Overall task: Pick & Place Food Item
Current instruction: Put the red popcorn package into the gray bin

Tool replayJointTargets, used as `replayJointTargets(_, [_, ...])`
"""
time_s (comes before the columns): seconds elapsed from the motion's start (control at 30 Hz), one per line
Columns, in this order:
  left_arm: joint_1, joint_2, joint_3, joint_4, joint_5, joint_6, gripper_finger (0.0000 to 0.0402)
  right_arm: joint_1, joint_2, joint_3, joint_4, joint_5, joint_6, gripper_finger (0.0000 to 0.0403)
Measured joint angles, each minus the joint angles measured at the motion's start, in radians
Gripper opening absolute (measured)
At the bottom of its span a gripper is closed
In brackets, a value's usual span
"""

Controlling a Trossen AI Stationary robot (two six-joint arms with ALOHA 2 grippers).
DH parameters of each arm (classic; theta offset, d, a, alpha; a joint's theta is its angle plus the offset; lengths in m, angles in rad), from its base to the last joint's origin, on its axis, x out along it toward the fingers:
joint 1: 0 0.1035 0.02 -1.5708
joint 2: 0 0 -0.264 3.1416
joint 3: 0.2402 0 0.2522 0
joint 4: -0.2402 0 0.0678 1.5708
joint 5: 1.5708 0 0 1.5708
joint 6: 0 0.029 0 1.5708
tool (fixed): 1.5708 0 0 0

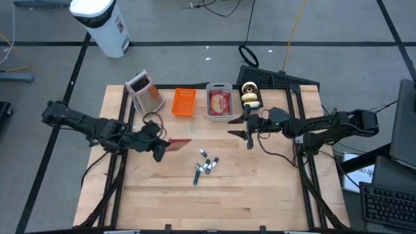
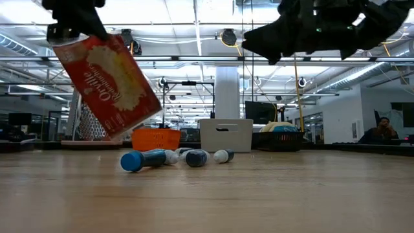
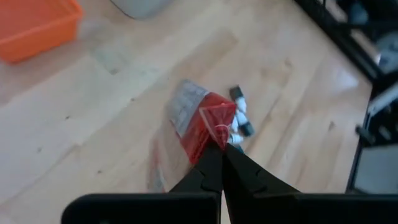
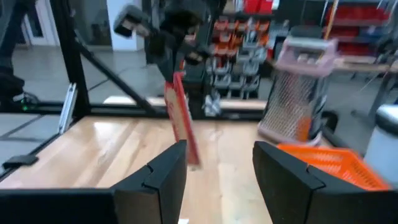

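Note:
A red food packet (image 2: 110, 84) with white lettering hangs in the air over the table's left middle, and my left gripper (image 1: 159, 148) is shut on it. The right wrist view shows the packet (image 4: 181, 118) edge-on. My right gripper (image 1: 247, 132) hovers open right of centre, level, its fingers (image 4: 165, 174) pointing toward the packet with nothing between them. It is the dark shape (image 2: 310, 29) at the top of the low view. My left gripper pinches the packet's upper end (image 3: 216, 129) between its two fingers. They slant down at it from the table's left. The packet (image 3: 199, 118) hangs tilted below the fingertips, lifted clear of the table.
Several blue-capped markers (image 1: 205, 166) lie at the table's centre. Along the far edge stand a metal grater (image 1: 146, 92), an orange tray (image 1: 183, 102), a grey bin (image 1: 220, 86) holding another red packet, and a yellow-and-brown item (image 1: 250, 95).

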Motion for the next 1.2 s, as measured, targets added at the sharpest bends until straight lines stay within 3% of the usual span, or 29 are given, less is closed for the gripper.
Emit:
replayJointTargets(0.2, [0.073, 0.140, 0.094, -0.054, 0.167, 0.085, 0.0000, 0.037, 0.161, 0.157, -0.118, -0.001, -0.033, 0.0175])
replayJointTargets(0.37, [0.114, 0.261, 0.167, -0.134, 0.242, 0.136, 0.0000, 0.081, 0.299, 0.320, -0.238, -0.007, -0.040, 0.0203])
replayJointTargets(0.67, [0.129, 0.418, 0.314, -0.233, 0.280, 0.284, 0.0000, 0.111, 0.479, 0.541, -0.303, -0.210, -0.036, 0.0248])
replayJointTargets(0.9, [0.130, 0.471, 0.377, -0.229, 0.276, 0.377, 0.0000, 0.110, 0.600, 0.642, -0.295, -0.267, -0.011, 0.0241])
replayJointTargets(1.2, [0.130, 0.470, 0.379, -0.212, 0.244, 0.415, 0.0000, 0.125, 0.638, 0.665, -0.270, -0.266, -0.011, 0.0241])
